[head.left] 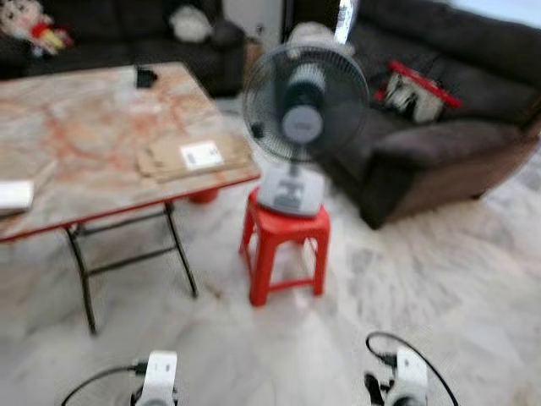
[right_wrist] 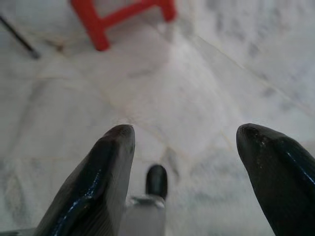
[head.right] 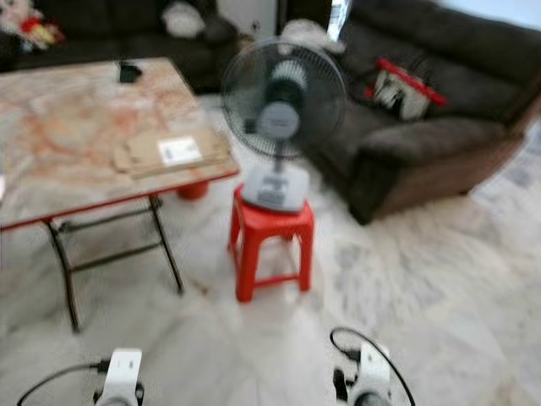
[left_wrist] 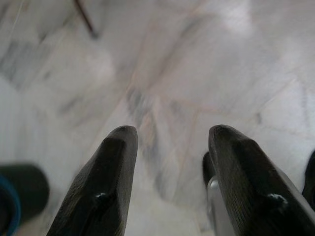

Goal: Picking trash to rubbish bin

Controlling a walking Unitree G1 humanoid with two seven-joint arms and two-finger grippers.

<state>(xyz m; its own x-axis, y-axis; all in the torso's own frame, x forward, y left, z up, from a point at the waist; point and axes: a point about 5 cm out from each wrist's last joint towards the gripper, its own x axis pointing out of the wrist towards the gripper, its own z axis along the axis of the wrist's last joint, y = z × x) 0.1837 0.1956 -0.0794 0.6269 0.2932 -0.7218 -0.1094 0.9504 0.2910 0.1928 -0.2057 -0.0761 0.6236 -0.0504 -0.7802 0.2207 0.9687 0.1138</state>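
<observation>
A flattened brown cardboard piece with a white label (head.left: 194, 156) lies near the right edge of the marble-topped folding table (head.left: 84, 127). Both arms hang low at the bottom of the blurred eye views, the left wrist (head.left: 156, 376) and the right wrist (head.left: 406, 376) over bare floor. In the left wrist view my left gripper (left_wrist: 172, 135) is open above pale marble tiles with nothing between its fingers. My right gripper (right_wrist: 184, 130) is open too, above the floor a short way from the red stool's legs (right_wrist: 123, 14).
A grey fan (head.left: 300, 110) stands on a red plastic stool (head.left: 283, 245) right of the table. A dark sofa (head.left: 439, 144) fills the right, another couch (head.left: 127, 25) the back. On the table are a small black object (head.left: 145, 77) and a white item (head.left: 15, 194).
</observation>
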